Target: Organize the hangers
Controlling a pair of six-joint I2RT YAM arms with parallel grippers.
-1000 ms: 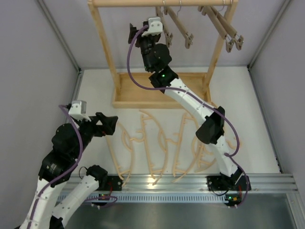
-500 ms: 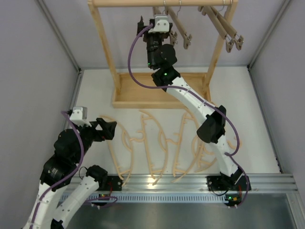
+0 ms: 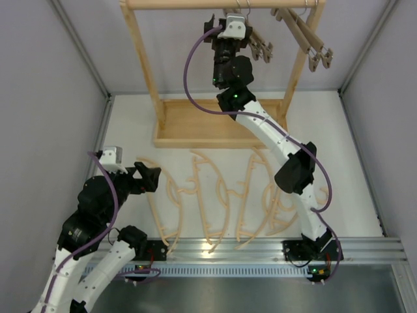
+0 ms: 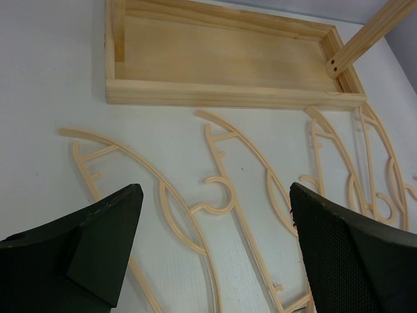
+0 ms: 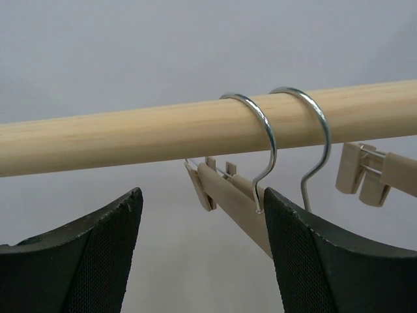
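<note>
Four pale curved hangers (image 3: 215,195) lie side by side on the table, and in the left wrist view they spread out as a row (image 4: 225,173). My left gripper (image 3: 153,177) hovers open at the left end of that row; nothing sits between its fingers (image 4: 101,241). Brown-grey clamp hangers (image 3: 260,44) hang from the rack rail (image 3: 176,4), and another pair (image 3: 306,36) hangs further right. My right gripper (image 3: 229,19) is raised to the rail and open (image 5: 202,202). A clamp bar (image 5: 238,199) on two metal hooks (image 5: 264,140) reaches into its gap beside the right finger (image 5: 326,261), not pinched.
The pale rack frame has a tray base (image 3: 195,124) at the back and slanted posts (image 3: 144,62). Its tray (image 4: 228,59) and one post (image 4: 371,36) show in the left wrist view. Grey walls close in both sides, and a metal rail (image 3: 260,246) runs along the near edge.
My right gripper has swung right along the rail to the left pair of clamp hangers, which now hang a little further right. My left gripper has sunk slightly.
</note>
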